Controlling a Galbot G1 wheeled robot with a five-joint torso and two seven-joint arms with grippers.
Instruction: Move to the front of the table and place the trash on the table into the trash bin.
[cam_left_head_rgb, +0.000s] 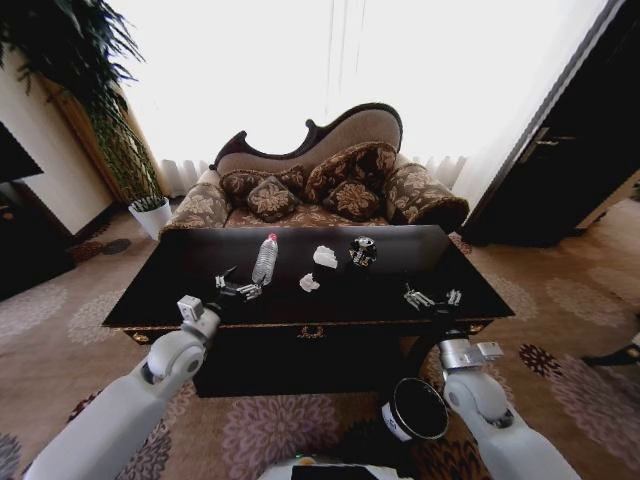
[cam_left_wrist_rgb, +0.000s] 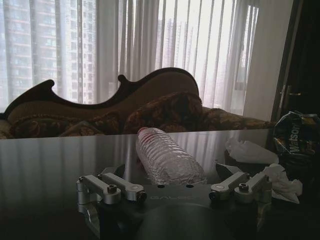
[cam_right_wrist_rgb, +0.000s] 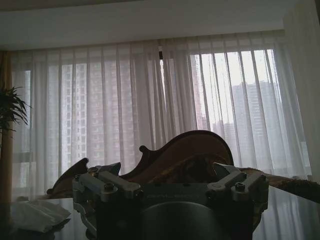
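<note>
Glossy dark wood table (cam_left_head_rgb: 180, 290), ribbed clear plastic bottle (cam_left_head_rgb: 265, 258) lying flat, crumpled white paper wads (cam_left_head_rgb: 324, 257), left gripper (cam_left_head_rgb: 238, 288) splayed empty before bottle, right gripper (cam_left_head_rgb: 432, 297) splayed empty, black round bin (cam_left_head_rgb: 417, 409) on patterned carpet

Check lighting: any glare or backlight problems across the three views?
Head view: the window is blown out white and the table top reads near black. Left wrist view: backlit curtains mirror on the glossy top around the bottle. Right wrist view: the sofa is a silhouette.
</note>
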